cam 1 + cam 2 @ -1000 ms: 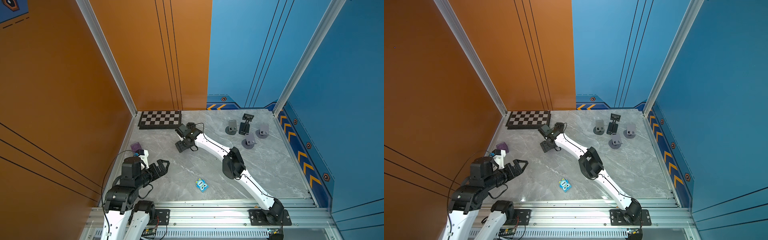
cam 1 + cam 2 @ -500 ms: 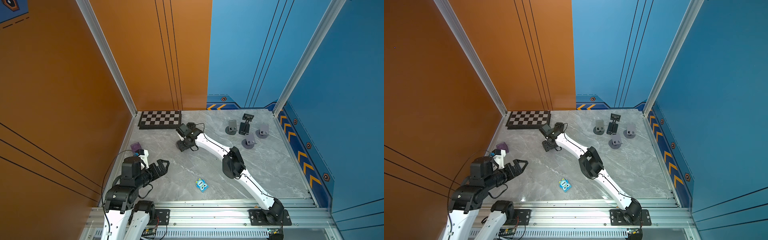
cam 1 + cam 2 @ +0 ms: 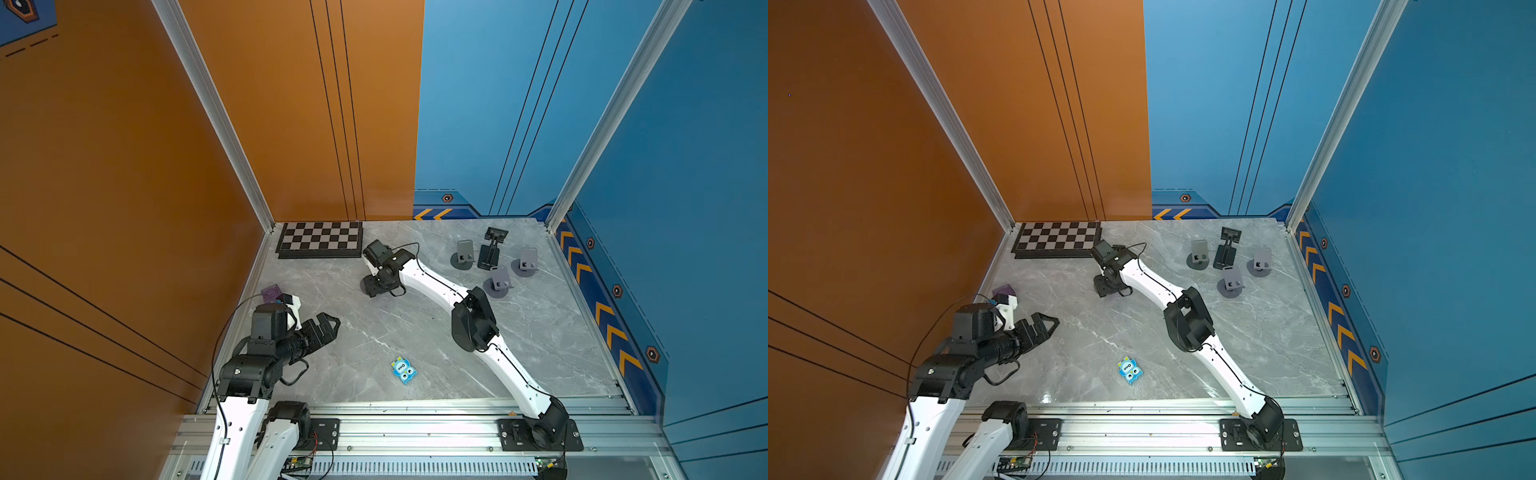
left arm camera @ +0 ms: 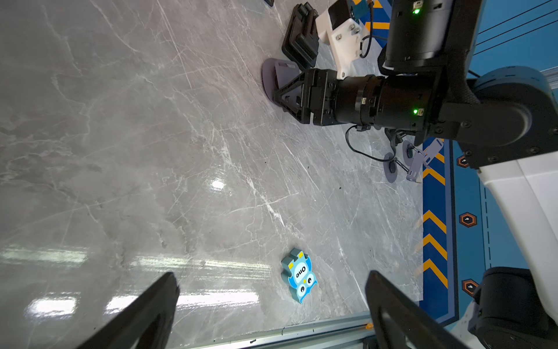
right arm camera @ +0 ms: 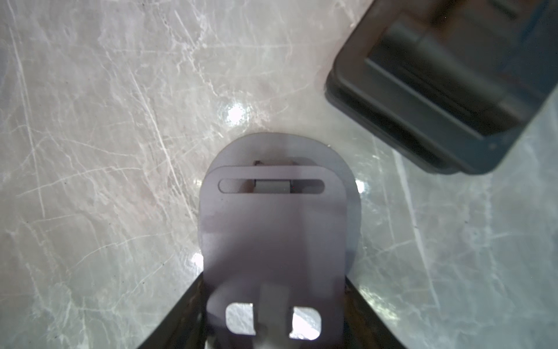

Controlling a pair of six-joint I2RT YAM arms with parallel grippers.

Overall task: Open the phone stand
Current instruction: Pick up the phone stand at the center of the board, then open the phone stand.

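one grey plastic phone stand (image 5: 273,223) lies folded on the marble table (image 5: 105,121) near the black-and-white chessboard (image 3: 319,245), its plate gripped by the right claw (image 5: 273,281), left claw (image 4: 271,279) wide open; the unfolding is not done.

A grey marble-patterned tabletop (image 3: 415,332) is shown in both top views. A black-and-white chequered board (image 3: 319,245) is laid in its far left corner. Three upright grey round-based stands (image 3: 498,282) and a black folding stand (image 3: 491,249) are grouped far right. A folded grey phone stand (image 5: 273,229) is set mid-table, just beside a black rectangular block (image 5: 447,90). A blue owl-shaped tile (image 3: 403,371) is placed near the front, and a purple block (image 3: 272,293) at the left edge.
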